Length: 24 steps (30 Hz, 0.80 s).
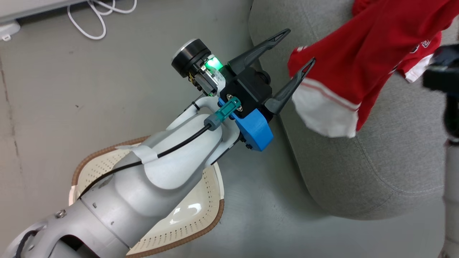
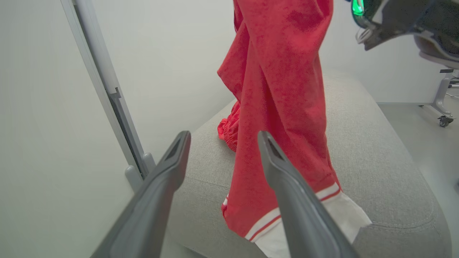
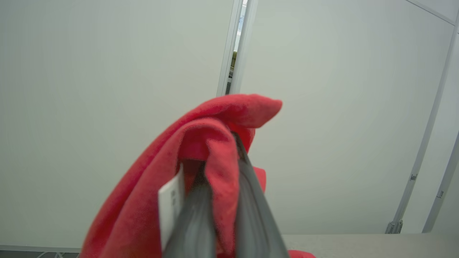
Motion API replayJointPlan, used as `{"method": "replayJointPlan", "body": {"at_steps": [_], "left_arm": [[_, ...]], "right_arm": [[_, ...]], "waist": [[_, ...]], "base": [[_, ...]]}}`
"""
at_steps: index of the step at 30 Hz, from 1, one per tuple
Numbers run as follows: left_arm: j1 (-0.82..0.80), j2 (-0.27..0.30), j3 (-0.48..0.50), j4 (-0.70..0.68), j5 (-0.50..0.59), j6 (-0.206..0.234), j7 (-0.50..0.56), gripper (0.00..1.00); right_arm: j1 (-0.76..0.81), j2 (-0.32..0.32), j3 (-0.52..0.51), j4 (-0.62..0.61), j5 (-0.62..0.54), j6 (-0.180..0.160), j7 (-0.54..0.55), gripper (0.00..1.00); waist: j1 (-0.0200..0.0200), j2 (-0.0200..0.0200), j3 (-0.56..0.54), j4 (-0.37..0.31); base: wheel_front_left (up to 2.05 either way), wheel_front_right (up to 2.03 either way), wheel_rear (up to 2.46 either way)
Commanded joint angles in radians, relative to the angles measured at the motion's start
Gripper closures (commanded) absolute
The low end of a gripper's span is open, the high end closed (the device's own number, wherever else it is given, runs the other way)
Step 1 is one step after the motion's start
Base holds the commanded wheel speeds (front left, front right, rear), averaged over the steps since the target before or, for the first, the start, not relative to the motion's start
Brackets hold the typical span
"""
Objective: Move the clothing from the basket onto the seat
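**Q:** How do the two claws stand?

**A:** The right gripper (image 3: 218, 168) has its two fingers pressed nearly together on a fold of the trimmed red garment (image 3: 200, 143). A white tag (image 3: 172, 200) sits beside the left-hand finger in the right wrist view. The left gripper (image 1: 300, 46) is spread wide and holds nothing. In the head view one of its fingertips overlaps the edge of the cloth, but whether it touches cannot be told.

**Q:** Where does the garment lie with respect to the sofa?

**A:** The trimmed red garment (image 2: 283, 89) hangs from the right gripper (image 2: 394, 18) above the sofa (image 2: 376, 150). Its white, red-striped hem is low over the sofa's rounded near end, just beyond the fingers of the left gripper (image 2: 224, 134). A second red garment (image 2: 226, 127) lies crumpled on the sofa cushion, behind the hanging one.

**Q:** And farther out from the sofa?

**A:** The laundry basket (image 1: 200, 218), cream with a brown rim, stands on the grey floor (image 1: 53, 107) near the sofa's (image 1: 358, 172) rounded end, partly under the left forearm. A white cable (image 1: 96, 18) lies on the floor well apart from the sofa. A wheeled stand (image 2: 441, 89) stands beyond the sofa's far side.
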Motion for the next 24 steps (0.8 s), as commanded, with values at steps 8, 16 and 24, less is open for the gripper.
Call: {"method": "replayJointPlan", "body": {"at_steps": [8, 16, 24], "left_arm": [[-0.073, 0.054, 0.007, -0.067, 0.039, 0.029, 0.025, 0.0], [-0.115, 0.092, 0.003, -0.146, 0.072, 0.053, 0.055, 0.0], [-0.127, 0.132, 0.005, -0.199, 0.078, 0.066, 0.074, 0.0]], "right_arm": [[-0.28, -0.152, -0.196, -0.042, 0.022, 0.0, -0.004, 1.0], [-0.439, -0.378, -0.337, 0.08, 0.046, 0.0, -0.004, 1.0], [-0.369, -0.388, -0.372, 0.244, 0.011, 0.0, -0.004, 1.0]], "waist": [[0.0, 0.0, 0.218, 0.049], [0.0, 0.0, 0.354, 0.048], [0.0, 0.0, 0.402, 0.04]], "base": [[0.0, 0.0, 0.0], [0.0, 0.0, 0.0], [0.0, 0.0, 0.0]]}}
